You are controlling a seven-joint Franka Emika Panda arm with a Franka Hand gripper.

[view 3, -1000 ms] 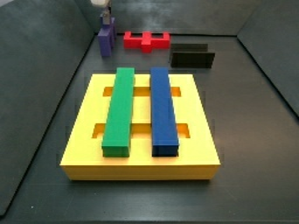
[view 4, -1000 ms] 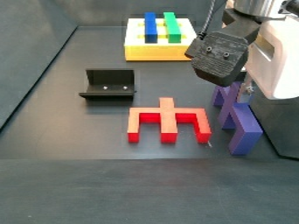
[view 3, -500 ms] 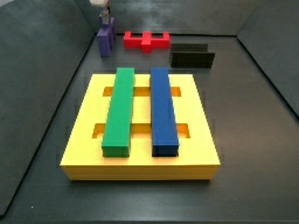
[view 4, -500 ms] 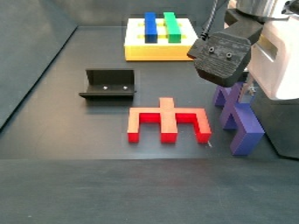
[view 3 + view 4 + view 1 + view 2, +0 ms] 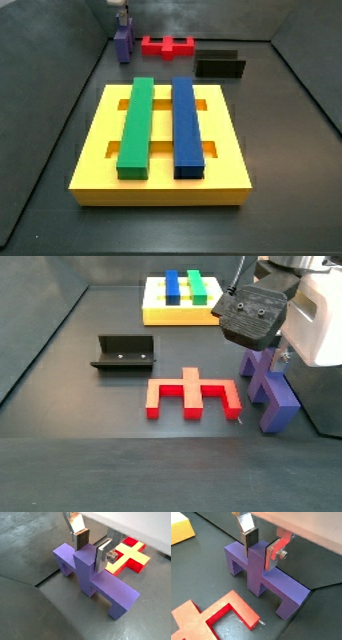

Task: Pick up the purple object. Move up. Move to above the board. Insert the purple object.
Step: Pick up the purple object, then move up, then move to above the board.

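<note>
In both wrist views the gripper (image 5: 91, 546) stands over the purple object (image 5: 90, 577), its two silver fingers (image 5: 81, 538) set on either side of the raised central ridge, one plate against each face, so the ridge sits between the pads; the fingers look closed on it, though the block's legs are on the dark floor. The crossbar runs out past both fingers and the legs point down to the floor. Beyond the fingers, apart from the purple object (image 5: 260, 575), lies the red block (image 5: 131, 556), flat on the floor; it also shows in a wrist view (image 5: 212, 620), with a corner of the board (image 5: 180, 527) further off. In a side view the board (image 5: 162, 143) lies well apart from the gripper (image 5: 123, 22), carrying a green bar (image 5: 136, 123) and a blue bar (image 5: 186, 124) side by side, with the purple object (image 5: 122, 45) small at the back next to the red block (image 5: 168, 44) and the fixture (image 5: 219, 65). In a side view the fixture (image 5: 126, 353) stands to one side, the red block (image 5: 193, 394) lies beside the purple object (image 5: 271, 388), and the gripper (image 5: 263, 354) hangs over the purple object, one fingertip in view against the purple object.
</note>
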